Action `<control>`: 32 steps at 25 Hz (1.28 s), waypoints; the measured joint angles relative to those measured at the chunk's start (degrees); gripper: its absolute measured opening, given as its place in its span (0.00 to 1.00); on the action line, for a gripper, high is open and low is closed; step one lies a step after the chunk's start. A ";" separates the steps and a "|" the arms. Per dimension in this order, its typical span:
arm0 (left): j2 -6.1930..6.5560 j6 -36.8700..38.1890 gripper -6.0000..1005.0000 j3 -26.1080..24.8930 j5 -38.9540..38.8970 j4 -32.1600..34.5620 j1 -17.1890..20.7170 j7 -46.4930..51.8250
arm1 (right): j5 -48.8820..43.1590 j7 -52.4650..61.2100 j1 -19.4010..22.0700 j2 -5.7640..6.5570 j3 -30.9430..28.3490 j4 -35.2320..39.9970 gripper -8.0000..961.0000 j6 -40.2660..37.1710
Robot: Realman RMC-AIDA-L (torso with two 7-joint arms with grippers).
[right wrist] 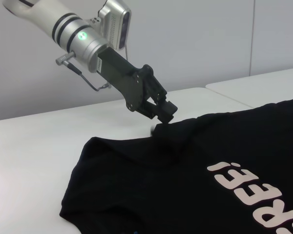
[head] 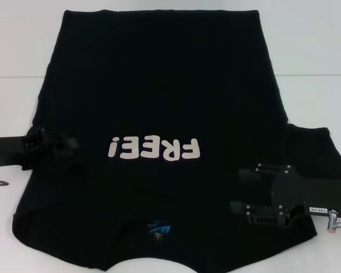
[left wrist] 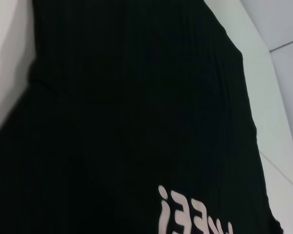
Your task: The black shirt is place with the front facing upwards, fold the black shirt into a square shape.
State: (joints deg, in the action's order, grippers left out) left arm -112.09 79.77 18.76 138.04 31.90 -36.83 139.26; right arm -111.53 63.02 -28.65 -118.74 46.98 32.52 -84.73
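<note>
White table bears the black shirt, both pincers at its sleeves.

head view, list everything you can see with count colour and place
black shirt: one, black, spread front-up across the table, collar nearest the robot
FREE! lettering: one, white, on the shirt's chest
neck label: one, blue, inside the collar
table: one, white, under the shirt
left gripper: one, black, at the shirt's left sleeve edge, shut on the cloth
right gripper: one, black, over the shirt's right side near the sleeve, fingers open
</note>
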 joint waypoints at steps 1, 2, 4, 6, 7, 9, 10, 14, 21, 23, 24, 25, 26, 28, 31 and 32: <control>-0.10 -1.03 0.15 -0.13 -0.82 -0.77 0.24 -0.59 | 0.00 0.00 0.00 0.00 0.01 0.00 0.79 0.00; -0.10 -1.29 0.19 -0.16 -1.72 -1.26 0.47 -1.17 | 0.00 0.00 0.00 0.01 0.02 0.00 0.79 0.00; -0.09 -1.39 0.26 -0.22 -3.99 -2.22 1.00 -2.57 | 0.00 0.00 0.00 0.01 0.03 0.00 0.79 0.01; 0.05 -0.24 0.30 -0.34 -8.78 -4.12 2.23 -4.86 | 0.00 0.00 0.00 0.01 0.00 0.00 0.79 0.03; 0.05 -0.24 0.32 -0.34 -8.78 -4.12 2.23 -4.86 | 0.00 0.00 0.01 0.01 -0.04 0.00 0.79 0.04; 0.18 0.21 0.36 -0.35 -10.05 -4.66 2.77 -5.40 | 0.00 0.00 0.02 0.01 -0.07 0.00 0.79 0.03; 0.65 1.06 0.38 -0.20 -11.18 -5.00 3.95 -5.58 | 0.00 0.00 0.04 0.01 -0.13 0.00 0.79 0.03; 1.78 1.06 0.47 -0.20 -11.08 -4.81 6.51 -4.17 | 0.00 0.00 0.09 0.01 -0.19 0.00 0.79 0.01; 1.88 -3.15 0.75 -1.34 -11.09 -3.67 9.58 -3.00 | 0.03 0.00 0.01 -0.03 -0.11 0.00 0.79 0.01; 1.71 -4.90 0.76 -1.22 -11.09 -3.78 9.67 -3.00 | 0.07 0.07 -0.02 -0.06 -0.06 0.00 0.79 -0.01; 1.62 -5.95 0.76 -0.99 -11.08 -3.90 9.67 -3.00 | 0.08 0.15 -0.04 -0.06 -0.06 0.00 0.79 -0.03; 1.58 -6.80 0.76 -0.78 -11.03 -4.01 9.62 -3.00 | 0.08 0.25 -0.04 -0.07 -0.07 0.00 0.79 -0.05; 1.55 -7.27 0.76 -0.65 -10.98 -4.08 9.57 -3.00 | 0.08 0.31 -0.06 -0.08 -0.11 0.00 0.79 -0.06; 1.51 -8.71 0.76 -0.51 -10.82 -4.47 9.47 -2.97 | 0.05 0.40 -0.06 -0.08 -0.21 0.01 0.79 -0.07; 1.51 -10.45 0.76 -0.60 -10.77 -4.87 9.38 -2.94 | 0.03 0.43 -0.08 -0.09 -0.22 0.04 0.79 -0.09; 1.51 -11.00 0.76 -0.60 -10.77 -5.05 9.32 -2.94 | 0.03 0.43 -0.08 -0.08 -0.22 0.05 0.79 -0.08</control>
State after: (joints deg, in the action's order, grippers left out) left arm -110.57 68.77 18.16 127.27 26.84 -27.51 136.32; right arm -111.50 63.44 -28.73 -118.83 46.76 32.56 -84.82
